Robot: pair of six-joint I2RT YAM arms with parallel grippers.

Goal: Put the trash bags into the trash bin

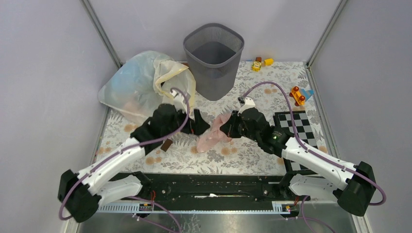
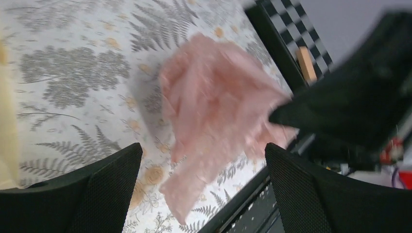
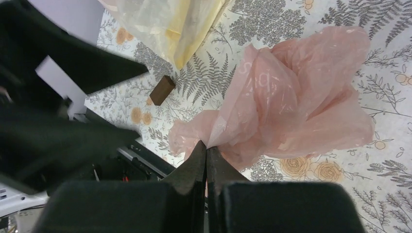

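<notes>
The pale-pink trash bag [image 1: 213, 136] hangs crumpled over the floral table mat, between the two grippers. My right gripper [image 1: 227, 129] is shut on a pinch of the bag [image 3: 296, 97] and holds it off the mat. My left gripper [image 1: 200, 124] is open, its two jaws wide apart, just left of the bag [image 2: 214, 111] and not touching it. The dark grey mesh trash bin [image 1: 213, 58] stands upright at the back centre, with nothing seen inside.
A large cloudy whitish bag with a cream-yellow rim [image 1: 141, 82] lies at the back left. A small brown block [image 1: 166, 144] lies near the left arm. A checkerboard [image 1: 295, 127] is at the right. Small toys [image 1: 297, 95] sit at the back right.
</notes>
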